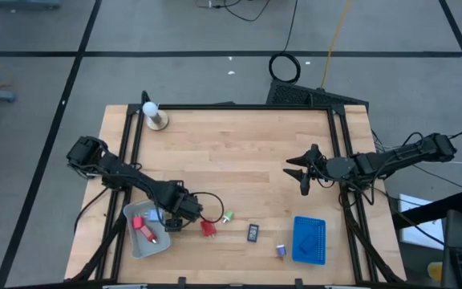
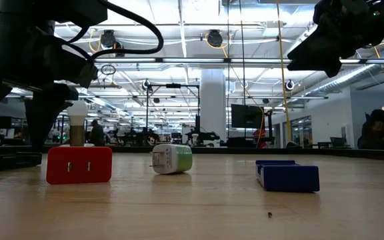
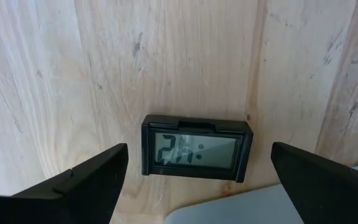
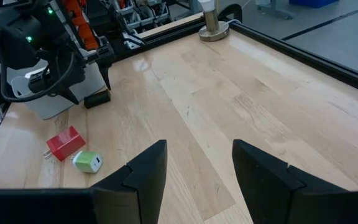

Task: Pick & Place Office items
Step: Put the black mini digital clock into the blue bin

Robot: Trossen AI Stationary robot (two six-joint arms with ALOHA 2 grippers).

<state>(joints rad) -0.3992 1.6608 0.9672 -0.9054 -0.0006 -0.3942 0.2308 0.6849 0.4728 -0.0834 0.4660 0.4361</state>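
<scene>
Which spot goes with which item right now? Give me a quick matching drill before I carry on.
Items:
1. black clock
2. purple bit
3. green-white bit
4. white ball

Places:
a. beside the blue tray
b. at a table corner on the left arm's side
c. next to the red block
d. below the left arm's open jaws, at the edge of the grey tray

Pairs: 1-d, 2-a, 3-c, 4-b
</scene>
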